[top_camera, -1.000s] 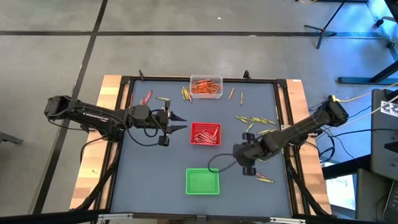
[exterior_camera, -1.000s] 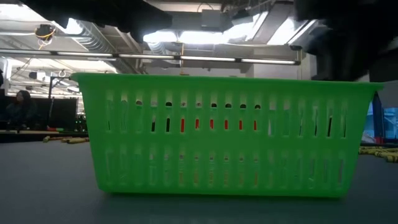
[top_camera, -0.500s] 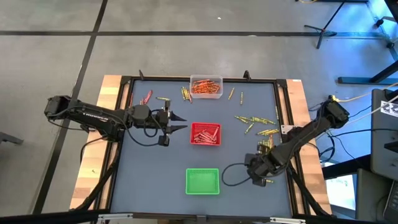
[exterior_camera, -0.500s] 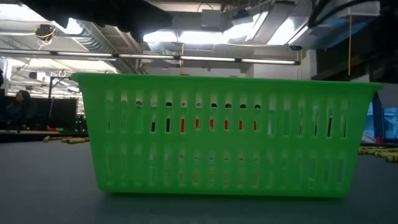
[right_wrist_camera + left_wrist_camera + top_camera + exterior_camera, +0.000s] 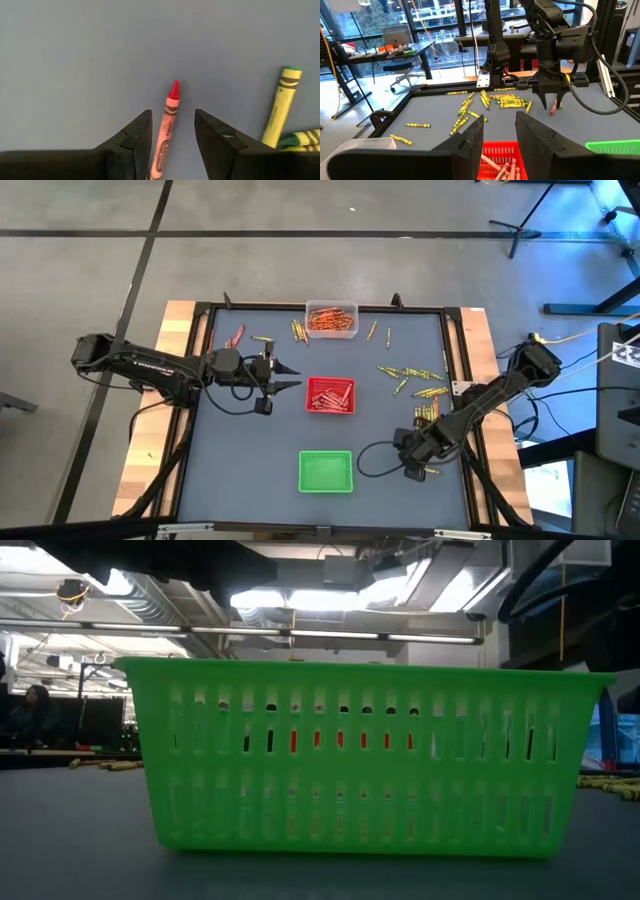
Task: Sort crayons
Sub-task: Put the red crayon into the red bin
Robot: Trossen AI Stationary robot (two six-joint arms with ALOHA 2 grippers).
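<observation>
The right pincer (image 5: 172,137) hangs apart astride a thin red wax crayon (image 5: 166,131) lying on the grey surface (image 5: 75,60); it should descend squarely, then close mid-barrel, avoiding the yellow-green crayon (image 5: 281,106) beside. The left pincer (image 5: 499,135) waits, narrowly parted and empty.

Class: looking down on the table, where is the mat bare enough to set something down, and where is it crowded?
Bare: the strip between the green tray and the table's left edge, below the left gripper. Crowded: the right side, where olive crayons lie scattered above the right gripper, and around the clear tray.
</observation>
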